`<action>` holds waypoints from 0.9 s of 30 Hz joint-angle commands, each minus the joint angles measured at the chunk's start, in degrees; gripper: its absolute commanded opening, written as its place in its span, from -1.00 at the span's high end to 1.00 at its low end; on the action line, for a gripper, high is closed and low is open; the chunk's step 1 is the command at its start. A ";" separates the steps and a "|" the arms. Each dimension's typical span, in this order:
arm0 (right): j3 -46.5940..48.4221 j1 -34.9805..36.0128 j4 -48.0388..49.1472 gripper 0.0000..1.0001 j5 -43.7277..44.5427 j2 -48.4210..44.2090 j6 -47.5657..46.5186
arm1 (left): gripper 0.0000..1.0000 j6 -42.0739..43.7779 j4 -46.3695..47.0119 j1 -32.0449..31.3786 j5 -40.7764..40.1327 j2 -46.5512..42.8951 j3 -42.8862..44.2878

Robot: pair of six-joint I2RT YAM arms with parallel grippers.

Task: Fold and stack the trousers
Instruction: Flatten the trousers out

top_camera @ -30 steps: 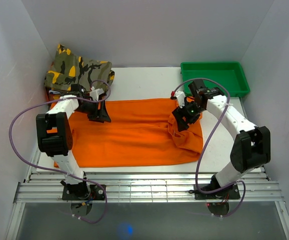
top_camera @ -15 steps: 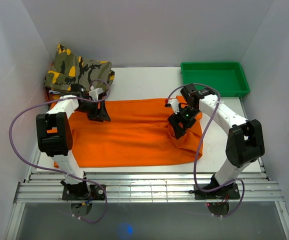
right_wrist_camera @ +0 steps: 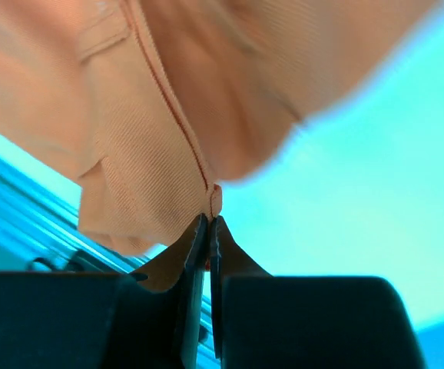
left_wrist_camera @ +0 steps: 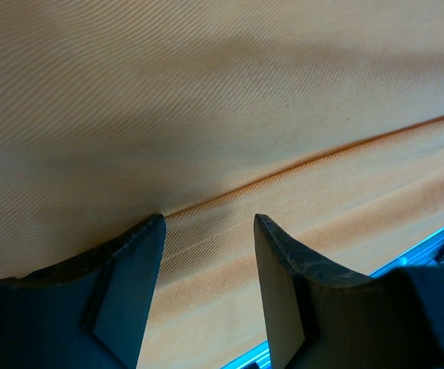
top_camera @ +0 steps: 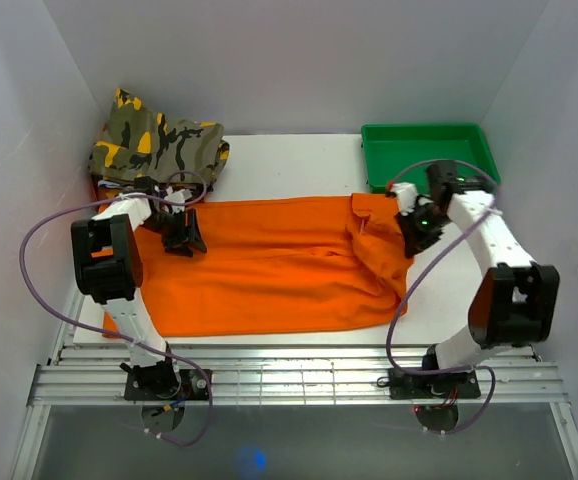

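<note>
The orange trousers lie spread across the white table, with their right end bunched into a raised fold. My left gripper rests low over their back left part. In the left wrist view it is open, with a fabric seam running just beyond its fingertips and nothing held. My right gripper is at the trousers' right edge. In the right wrist view it is shut on a stitched corner of the orange cloth, which hangs lifted off the table.
A folded camouflage garment sits at the back left corner, close behind my left arm. A green tray stands at the back right, just behind my right gripper. White walls close in both sides, and a metal rail runs along the near edge.
My right gripper moved right and back from the bunched cloth, shut on the trousers' corner and pulled the fold with it. My left gripper shifted slightly left and lower.
</note>
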 commanded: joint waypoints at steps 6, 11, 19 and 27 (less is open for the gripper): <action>-24.06 -34.29 3.82 0.84 21.72 -17.31 -27.76 | -0.23 7.77 -0.56 11.55 -19.61 5.63 -1.77; -20.06 -41.70 1.57 -0.66 17.74 -12.75 -30.51 | -0.36 12.52 -2.58 11.48 -12.87 3.00 1.49; 6.31 -39.15 -7.93 -0.73 -2.32 2.01 -20.15 | -0.50 18.77 -5.40 0.33 7.37 -10.61 3.70; 2.93 -28.45 -6.98 0.04 -9.27 4.58 -18.37 | -0.39 9.98 -3.55 -6.54 13.08 -7.39 5.62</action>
